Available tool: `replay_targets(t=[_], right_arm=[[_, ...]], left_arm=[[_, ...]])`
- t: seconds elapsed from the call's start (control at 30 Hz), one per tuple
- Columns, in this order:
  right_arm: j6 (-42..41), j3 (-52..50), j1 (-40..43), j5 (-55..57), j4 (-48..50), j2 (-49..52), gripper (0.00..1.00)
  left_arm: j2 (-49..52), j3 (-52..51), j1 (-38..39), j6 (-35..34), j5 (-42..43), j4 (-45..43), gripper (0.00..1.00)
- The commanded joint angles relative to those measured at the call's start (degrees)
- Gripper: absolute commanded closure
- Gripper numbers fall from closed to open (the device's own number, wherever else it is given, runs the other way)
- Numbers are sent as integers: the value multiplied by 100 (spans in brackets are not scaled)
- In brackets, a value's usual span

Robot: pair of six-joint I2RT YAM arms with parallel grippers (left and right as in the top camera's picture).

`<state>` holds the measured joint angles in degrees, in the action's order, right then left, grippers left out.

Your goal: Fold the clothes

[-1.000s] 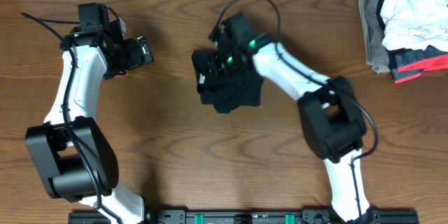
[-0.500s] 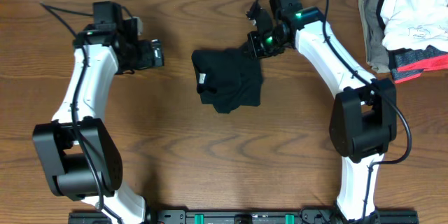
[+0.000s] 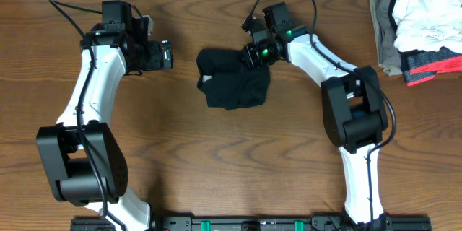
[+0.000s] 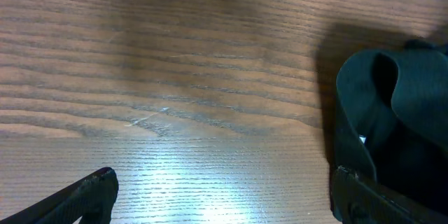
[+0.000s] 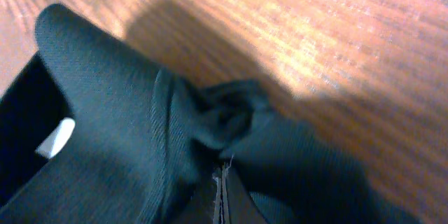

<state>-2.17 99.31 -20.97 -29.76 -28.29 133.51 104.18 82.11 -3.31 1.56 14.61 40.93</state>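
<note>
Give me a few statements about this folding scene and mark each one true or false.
1. The black garment lies near the middle of the table. True.
2. The left gripper is clamped on the garment. False: it is open, off to the garment's side and not touching it.
3. The right gripper is shut on bunched cloth at the garment's edge. True.
4. The pile of clothes sits at the table's far left corner. False: it is at the far right corner.
</note>
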Motion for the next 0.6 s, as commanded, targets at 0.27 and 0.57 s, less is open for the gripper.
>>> replay_targets(t=[0.27, 0.57], right_arm=[[249, 247, 111, 50, -765, -216, 78], [573, 313, 249, -264, -2072, -1381, 35]], left_arm=[[-46, 50, -9, 103, -33, 13, 2], [-46, 50, -9, 103, -33, 11, 2]])
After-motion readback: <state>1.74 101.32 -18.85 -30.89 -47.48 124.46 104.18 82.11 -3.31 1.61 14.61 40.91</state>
